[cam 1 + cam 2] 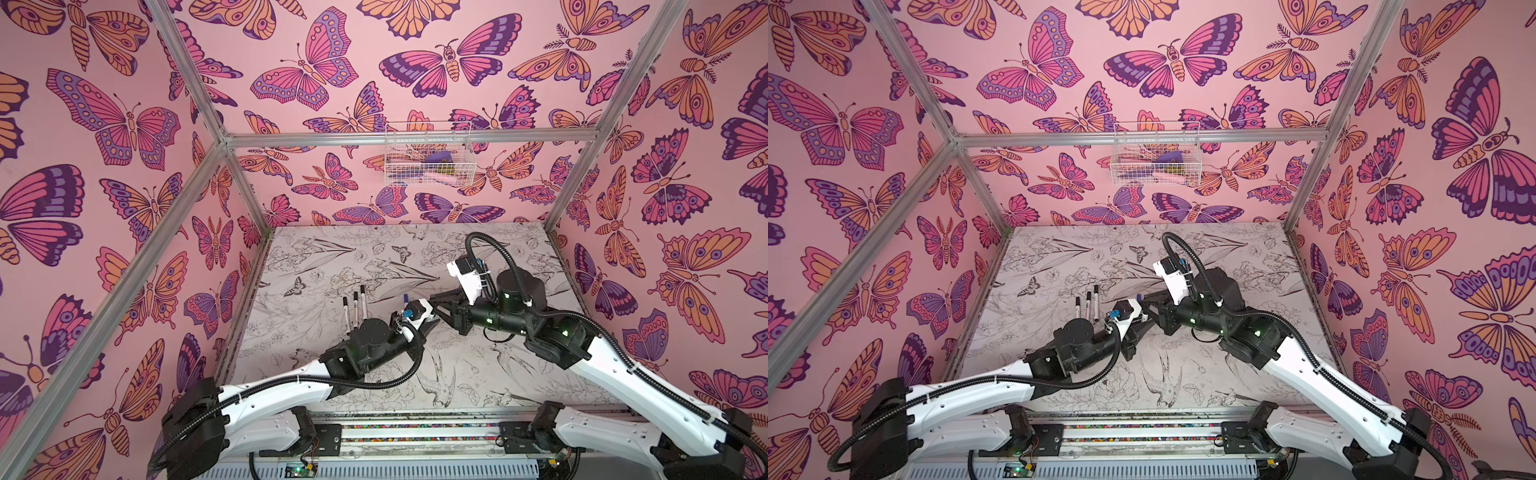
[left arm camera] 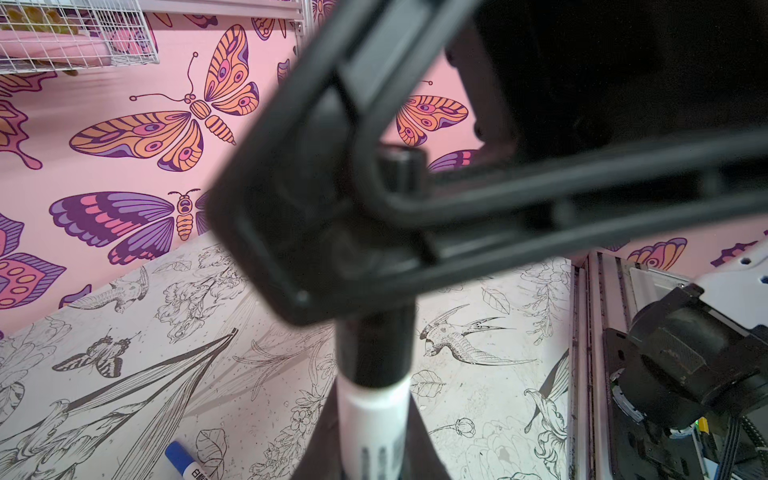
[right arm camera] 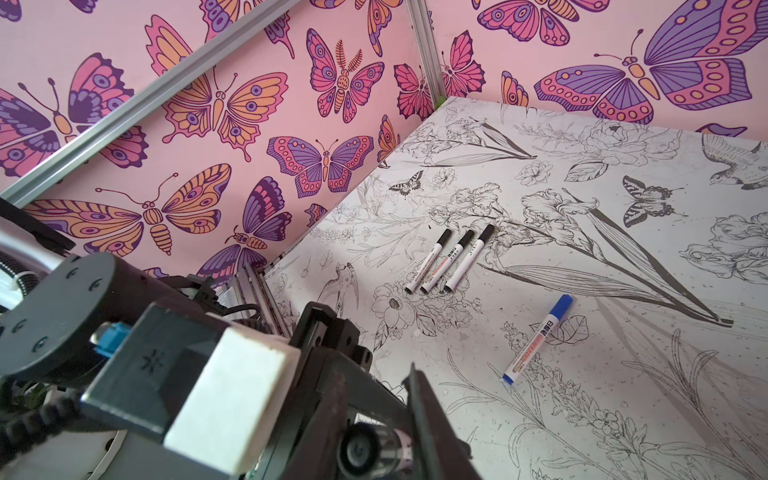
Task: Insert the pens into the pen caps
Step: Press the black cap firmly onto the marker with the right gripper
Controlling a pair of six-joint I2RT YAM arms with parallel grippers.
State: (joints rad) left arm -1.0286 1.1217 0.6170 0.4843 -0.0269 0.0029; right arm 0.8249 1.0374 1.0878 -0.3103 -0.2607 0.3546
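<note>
Pink butterfly walls (image 1: 124, 124) closed in a counter (image 3: 623, 374) printed with line-drawn flowers, and your 2 arms met above its middle. Your left gripper (image 2: 372, 440) had its fingers clamped together on the white barrel of the held pen (image 2: 376, 401). From there the pen's long axis ran straight away into your right gripper (image 3: 374, 436), whose fingers stood around the black cap (image 2: 376, 345) at the far end. Whether they pressed on it or only framed it, you could not tell from these views. The cap looked already over the tip, so I judge the coming push had to travel along that 1 axis, right arm toward left, without tilt. In both top views, 3 capped black pens (image 3: 446, 259) lay side by side off to the left, with the capped blue pen (image 3: 538, 338) apart from them, nearer the grippers.
</note>
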